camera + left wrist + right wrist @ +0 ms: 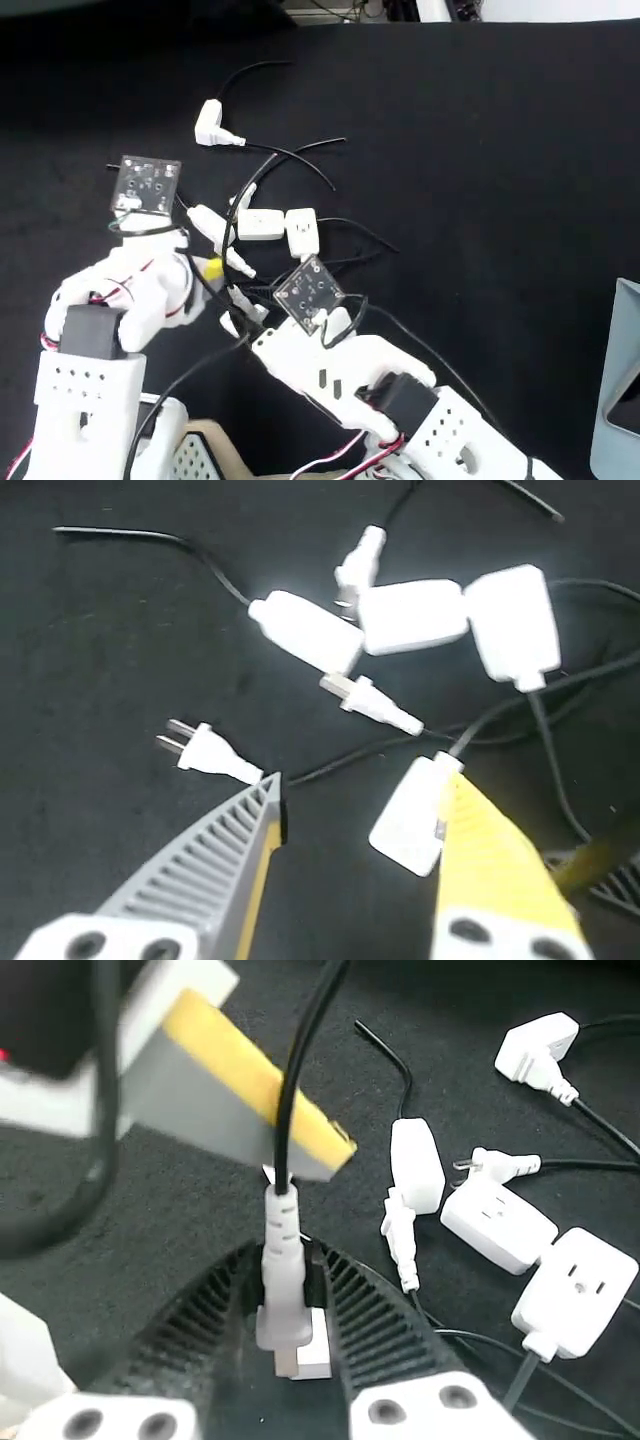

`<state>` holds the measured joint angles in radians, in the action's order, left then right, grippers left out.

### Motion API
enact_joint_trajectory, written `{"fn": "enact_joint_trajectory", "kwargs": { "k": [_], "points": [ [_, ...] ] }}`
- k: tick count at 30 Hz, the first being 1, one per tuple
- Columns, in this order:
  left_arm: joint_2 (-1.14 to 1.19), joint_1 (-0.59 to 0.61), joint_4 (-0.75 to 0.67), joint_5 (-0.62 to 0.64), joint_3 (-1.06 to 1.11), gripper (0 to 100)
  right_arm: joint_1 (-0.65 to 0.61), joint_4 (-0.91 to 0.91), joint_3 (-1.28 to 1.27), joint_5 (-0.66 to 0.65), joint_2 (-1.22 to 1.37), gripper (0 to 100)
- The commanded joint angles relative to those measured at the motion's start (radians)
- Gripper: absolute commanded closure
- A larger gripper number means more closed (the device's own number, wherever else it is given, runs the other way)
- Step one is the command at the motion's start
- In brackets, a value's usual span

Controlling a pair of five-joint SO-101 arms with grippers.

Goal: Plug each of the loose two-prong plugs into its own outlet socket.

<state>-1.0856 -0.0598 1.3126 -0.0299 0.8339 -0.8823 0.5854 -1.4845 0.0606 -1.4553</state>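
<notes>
My right gripper (285,1260) is shut on a white plug (278,1290) whose black cable runs up past the left arm's yellow finger (250,1090). A small white block (312,1352) lies just under that plug. My left gripper (358,780) is open over the mat. A loose two-prong plug (205,750) lies by its grey finger (240,830), and a white corded piece (408,825) lies well below its yellow finger (480,840). Three white outlet sockets (305,630) (412,615) (515,620) cluster beyond. From above, both grippers (205,265) (238,312) sit close together below that cluster (262,222).
A white socket with a plug (212,122) already in it lies farther back, a black cord running from each. Black cables (300,160) cross the black mat around the sockets. A grey object (620,380) stands at the right edge.
</notes>
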Motion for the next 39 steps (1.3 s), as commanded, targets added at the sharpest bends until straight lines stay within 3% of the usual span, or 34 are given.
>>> {"fn": "enact_joint_trajectory", "kwargs": {
  "k": [1, 6, 14, 18, 22, 26, 31, 39],
  "points": [
    [-0.020, -0.094, 0.046, 0.005, -0.067, 75, -0.009, 0.005, 0.033, 0.026, -0.004, 98.6],
    [-0.121, -0.160, 0.046, -0.002, -0.044, 75, -0.009, 0.005, 0.031, 0.026, -0.004, 98.6],
    [-0.296, -0.157, 0.046, -0.092, 0.028, 75, -0.009, 0.006, 0.031, 0.026, -0.004, 98.6],
    [-0.302, -0.012, 0.037, -0.091, 0.028, 75, -0.011, 0.034, 0.030, 0.026, -0.002, 98.6],
    [-0.307, 0.183, -0.035, -0.083, 0.061, 75, -0.011, 0.040, 0.025, 0.025, -0.002, 98.6],
    [-0.308, 0.295, -0.130, -0.038, 0.147, 75, -0.014, 0.031, 0.031, 0.028, 0.054, 98.6],
    [-0.308, 0.335, -0.219, 0.058, 0.234, 75, -0.015, -0.101, 0.056, 0.028, 0.266, 98.6],
    [-0.308, 0.334, -0.215, 0.057, 0.243, 75, -0.026, -0.316, 0.131, 0.061, 0.605, 98.6]
  ]
}}
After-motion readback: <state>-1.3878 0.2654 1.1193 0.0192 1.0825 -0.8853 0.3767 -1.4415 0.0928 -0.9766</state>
